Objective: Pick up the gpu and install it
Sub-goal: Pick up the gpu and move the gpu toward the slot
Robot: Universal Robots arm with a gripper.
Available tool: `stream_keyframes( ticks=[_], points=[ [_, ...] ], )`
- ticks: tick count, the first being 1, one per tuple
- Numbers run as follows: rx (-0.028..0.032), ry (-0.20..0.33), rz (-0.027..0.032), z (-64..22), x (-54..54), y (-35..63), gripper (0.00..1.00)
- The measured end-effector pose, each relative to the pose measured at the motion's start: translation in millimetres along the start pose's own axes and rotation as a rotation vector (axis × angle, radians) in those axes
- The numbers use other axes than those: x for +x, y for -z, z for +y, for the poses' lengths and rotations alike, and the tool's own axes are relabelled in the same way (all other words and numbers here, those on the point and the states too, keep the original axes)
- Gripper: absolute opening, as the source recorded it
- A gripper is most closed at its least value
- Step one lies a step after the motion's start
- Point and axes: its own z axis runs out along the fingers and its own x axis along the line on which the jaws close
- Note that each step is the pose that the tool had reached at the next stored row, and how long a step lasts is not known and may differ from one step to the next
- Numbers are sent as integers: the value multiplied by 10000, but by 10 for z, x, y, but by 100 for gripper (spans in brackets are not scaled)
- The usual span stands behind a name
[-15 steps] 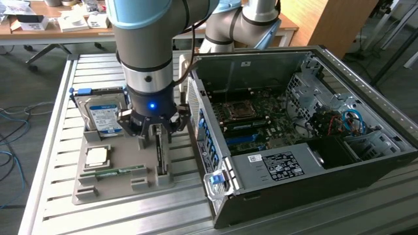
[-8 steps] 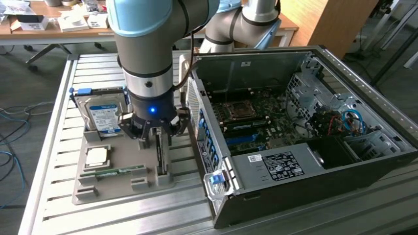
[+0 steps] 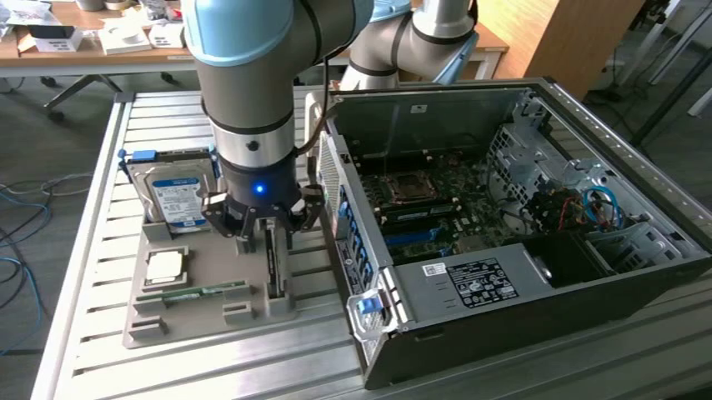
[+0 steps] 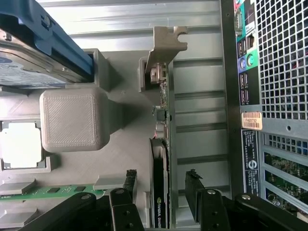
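The gpu (image 3: 275, 268) stands on edge in a slot of the grey holder (image 3: 189, 321), a thin dark card. In the wrist view the gpu (image 4: 160, 144) runs away from the camera to its silver bracket (image 4: 164, 44) at the far end. My gripper (image 3: 270, 236) hangs directly over the card, and in the wrist view the gripper (image 4: 161, 177) is open and straddles it. One of its fingers (image 4: 129, 185) is on each side of the card, with a small gap between each and the card's faces.
The open computer case (image 3: 506, 242) stands close on the exterior view's right, its rear panel (image 4: 274, 96) just beside the card. On the holder are a hard drive (image 3: 172, 196), a processor chip (image 3: 167, 265) and a green memory stick (image 3: 206, 292). A grey holder post (image 4: 72, 118) rises nearby.
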Motion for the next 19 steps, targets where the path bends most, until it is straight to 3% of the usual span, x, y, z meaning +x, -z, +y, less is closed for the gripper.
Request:
stream_keyframes(
  ticks=[19],
  points=[
    [43, -415, -20, 51, 9, -126, 53]
  ],
)
